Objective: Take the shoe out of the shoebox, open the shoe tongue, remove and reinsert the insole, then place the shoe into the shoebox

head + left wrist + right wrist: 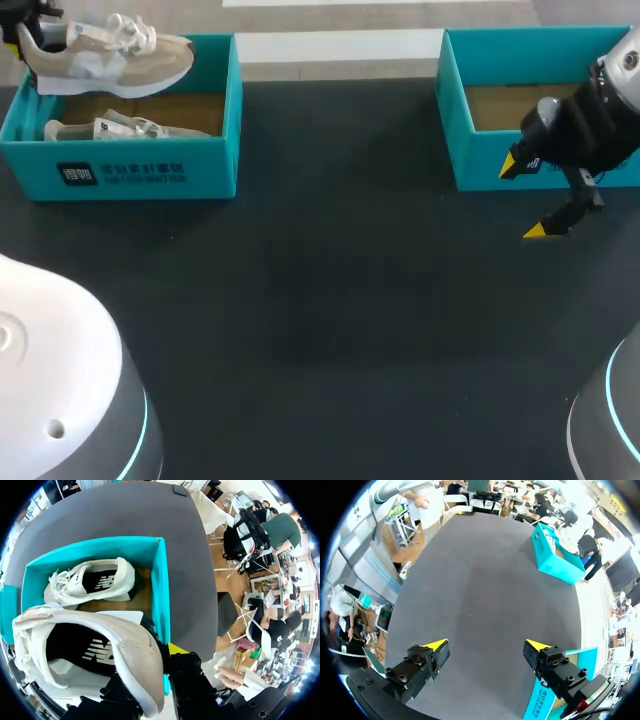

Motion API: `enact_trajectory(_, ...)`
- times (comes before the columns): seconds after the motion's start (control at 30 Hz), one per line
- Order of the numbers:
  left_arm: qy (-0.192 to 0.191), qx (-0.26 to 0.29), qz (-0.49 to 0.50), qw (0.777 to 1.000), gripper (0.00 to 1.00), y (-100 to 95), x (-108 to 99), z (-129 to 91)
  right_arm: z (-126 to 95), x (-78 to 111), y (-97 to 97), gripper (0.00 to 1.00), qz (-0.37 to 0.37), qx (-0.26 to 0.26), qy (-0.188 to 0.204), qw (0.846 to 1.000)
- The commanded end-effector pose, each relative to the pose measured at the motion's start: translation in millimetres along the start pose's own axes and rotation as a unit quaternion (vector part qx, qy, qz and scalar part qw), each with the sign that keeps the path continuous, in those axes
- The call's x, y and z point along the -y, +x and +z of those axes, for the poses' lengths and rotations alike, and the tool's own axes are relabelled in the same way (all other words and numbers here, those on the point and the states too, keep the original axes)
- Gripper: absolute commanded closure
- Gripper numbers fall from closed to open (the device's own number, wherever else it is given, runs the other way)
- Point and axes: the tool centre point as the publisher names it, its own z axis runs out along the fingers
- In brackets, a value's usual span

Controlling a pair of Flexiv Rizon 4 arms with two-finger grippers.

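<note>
Being lowered into its shoebox [215,110], the pale shoe [110,55] hangs above the box's back corner, pinched at the heel collar by your left jaws, which are closed on it with one finger inside the opening and the other outside. A second shoe [125,128] stands upright in the box below. Your right jaws stand wide apart and hold nothing, hovering just in front of a second teal box [452,120] at the far right. The hold is the weak point: you have only the heel rim, the whole length of the shoe juts out sideways from it, and a quick swing could likely twist it loose or let it droop. Carry it low and the sole may catch the box wall and drag the box along, or land on the shoe beneath. Both boxes sit close to the far edge of the dark surface [320,300], so there is little margin behind them. The broad bare stretch between and in front of the boxes looks like your best room for setting down.
</note>
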Motion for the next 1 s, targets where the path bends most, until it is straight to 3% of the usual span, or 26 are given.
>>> enact_trajectory(0.03,0.022,-0.003,-0.001,1.000,1.00,-5.6,-27.2,16.7,1.6,-0.9,-1.3,0.00,0.001,-0.001,0.002,1.000)
enact_trajectory(0.53,0.035,0.001,-0.004,0.999,1.00,-30.9,-47.6,63.9,1.6,-0.9,-1.3,0.00,0.001,-0.001,0.002,1.000)
enact_trajectory(1.0,0.046,-0.007,-0.020,0.999,1.00,-47.7,-54.8,91.3,1.6,-0.9,-1.3,0.00,0.001,-0.001,0.002,1.000)
